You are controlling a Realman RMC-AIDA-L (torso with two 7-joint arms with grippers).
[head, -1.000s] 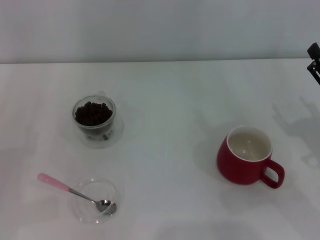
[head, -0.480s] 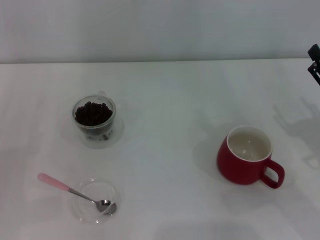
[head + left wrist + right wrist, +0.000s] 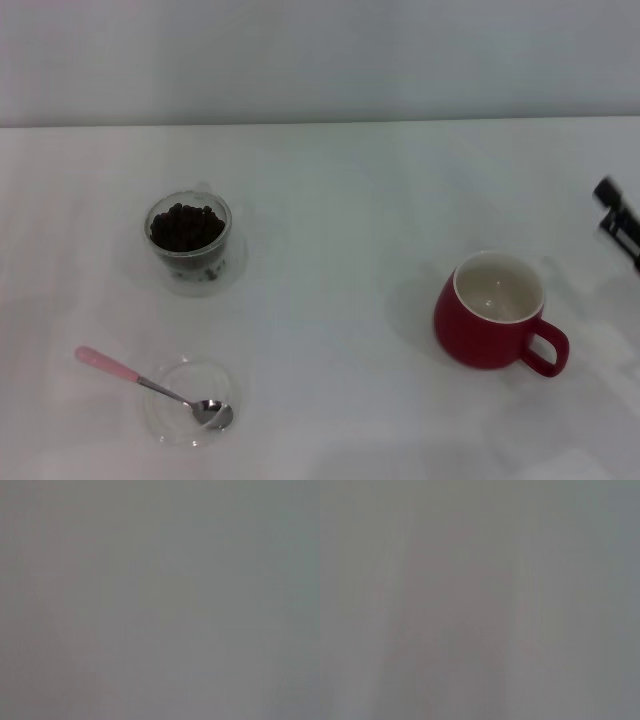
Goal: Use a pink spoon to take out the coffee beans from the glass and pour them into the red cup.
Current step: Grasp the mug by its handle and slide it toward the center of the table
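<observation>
In the head view the glass (image 3: 189, 240) stands at the left middle of the white table, filled with coffee beans (image 3: 184, 225). The pink spoon (image 3: 150, 385) lies nearer me, its metal bowl resting in a flat clear glass dish (image 3: 190, 402) and its pink handle pointing away to the left. The red cup (image 3: 494, 312) stands upright at the right, empty, handle to the right. My right gripper (image 3: 620, 222) just shows at the right edge, beyond the cup. My left gripper is out of view. Both wrist views show only plain grey.
The white table (image 3: 330, 200) runs back to a pale wall. Open tabletop lies between the glass and the red cup.
My right gripper has come down along the right edge, from near the table's back edge to a spot closer to the red cup. Nothing on the table has moved.
</observation>
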